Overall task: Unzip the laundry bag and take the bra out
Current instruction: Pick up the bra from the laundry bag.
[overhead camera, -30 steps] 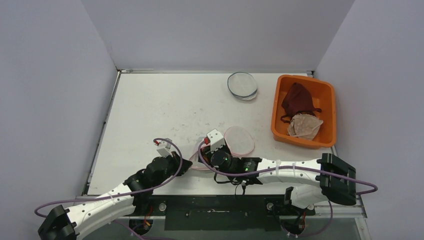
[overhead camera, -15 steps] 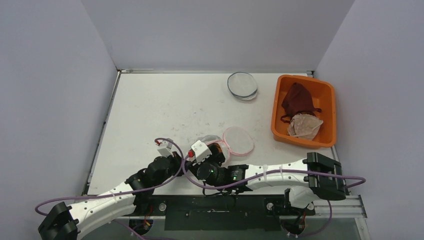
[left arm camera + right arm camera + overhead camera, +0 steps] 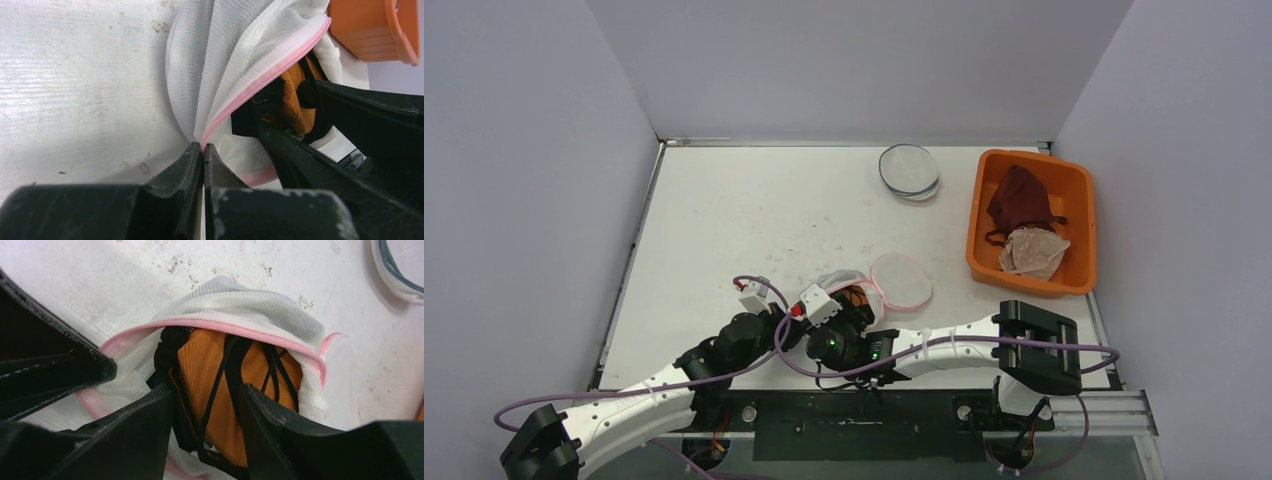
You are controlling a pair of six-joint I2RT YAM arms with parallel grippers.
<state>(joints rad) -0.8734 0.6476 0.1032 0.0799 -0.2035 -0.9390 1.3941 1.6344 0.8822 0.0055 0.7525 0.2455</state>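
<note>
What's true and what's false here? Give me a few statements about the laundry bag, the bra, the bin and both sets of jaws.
The left jaws are pinched shut on the pink zip edge of the laundry bag. True.
The orange bin holds a maroon garment and a pale garment. True.
The bag is zipped closed. False: it gapes open, the orange bra showing inside.
The right jaws hover over the bin. False: they stand spread at the bag's mouth, around the bra.
</note>
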